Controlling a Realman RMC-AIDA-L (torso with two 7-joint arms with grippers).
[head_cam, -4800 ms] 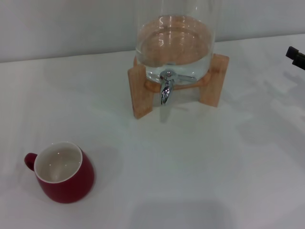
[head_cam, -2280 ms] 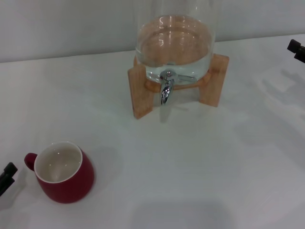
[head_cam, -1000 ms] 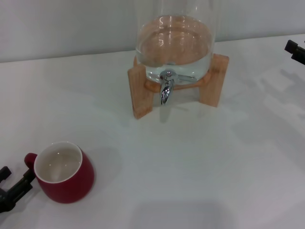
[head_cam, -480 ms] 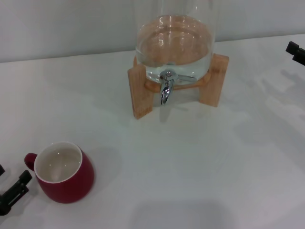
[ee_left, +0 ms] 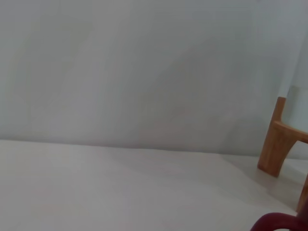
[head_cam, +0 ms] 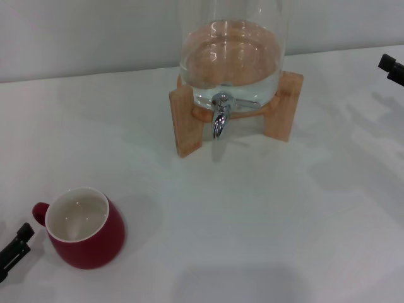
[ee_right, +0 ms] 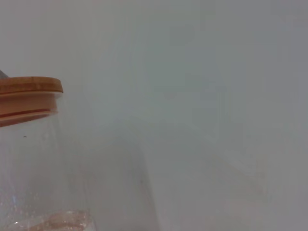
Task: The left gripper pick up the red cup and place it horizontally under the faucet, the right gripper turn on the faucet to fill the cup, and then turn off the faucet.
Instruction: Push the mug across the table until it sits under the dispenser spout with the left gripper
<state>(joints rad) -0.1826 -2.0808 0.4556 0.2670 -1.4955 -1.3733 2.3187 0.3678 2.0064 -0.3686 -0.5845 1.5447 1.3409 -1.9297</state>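
Note:
The red cup (head_cam: 85, 231) stands upright at the front left of the table, cream-white inside, its small handle turned to the left. My left gripper (head_cam: 15, 250) shows only as a black tip at the lower left edge, just left of that handle and apart from it. The chrome faucet (head_cam: 219, 117) points down from the glass dispenser (head_cam: 230, 50) on its wooden stand (head_cam: 187, 120) at the back centre. My right gripper (head_cam: 391, 68) peeks in at the right edge, far from the faucet. In the left wrist view a sliver of the red cup (ee_left: 279, 223) shows near a stand leg (ee_left: 275, 139).
The white table (head_cam: 252, 214) spreads between cup and stand, backed by a pale wall (head_cam: 95, 31). The right wrist view looks at the dispenser's wooden lid (ee_right: 29, 94) and its glass wall (ee_right: 38, 168) from the side.
My left gripper came in from the lower left, reached down beside the cup's handle, then slid back toward the frame edge. Cup, faucet and right gripper stay in place.

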